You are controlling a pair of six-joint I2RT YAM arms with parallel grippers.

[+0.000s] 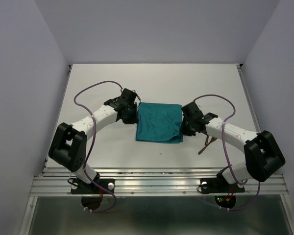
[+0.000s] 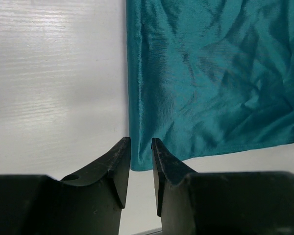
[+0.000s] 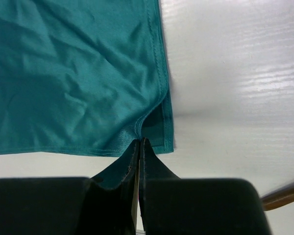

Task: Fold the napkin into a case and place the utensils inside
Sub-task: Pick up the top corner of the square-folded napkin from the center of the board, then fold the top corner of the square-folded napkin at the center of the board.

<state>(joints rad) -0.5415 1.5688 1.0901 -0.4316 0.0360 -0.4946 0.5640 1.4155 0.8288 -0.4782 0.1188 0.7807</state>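
Observation:
The teal napkin (image 1: 159, 122) lies folded into a wrinkled rectangle at the middle of the table. My left gripper (image 1: 135, 116) is at its left edge. In the left wrist view the jaws (image 2: 141, 143) stand open a narrow gap apart, and the napkin's (image 2: 210, 73) corner edge shows between the tips. My right gripper (image 1: 183, 128) is at the napkin's right edge. Its jaws (image 3: 139, 142) are shut on the hem of the upper layer of the napkin (image 3: 73, 73), which puckers at the tips. The reddish-brown utensils (image 1: 207, 143) lie under the right arm; one end (image 3: 283, 198) shows in the right wrist view.
The white table (image 1: 157, 83) is bounded by grey walls at the left, right and back. A metal rail (image 1: 157, 183) runs along the near edge, where both arm bases are bolted. Purple cables loop above both arms.

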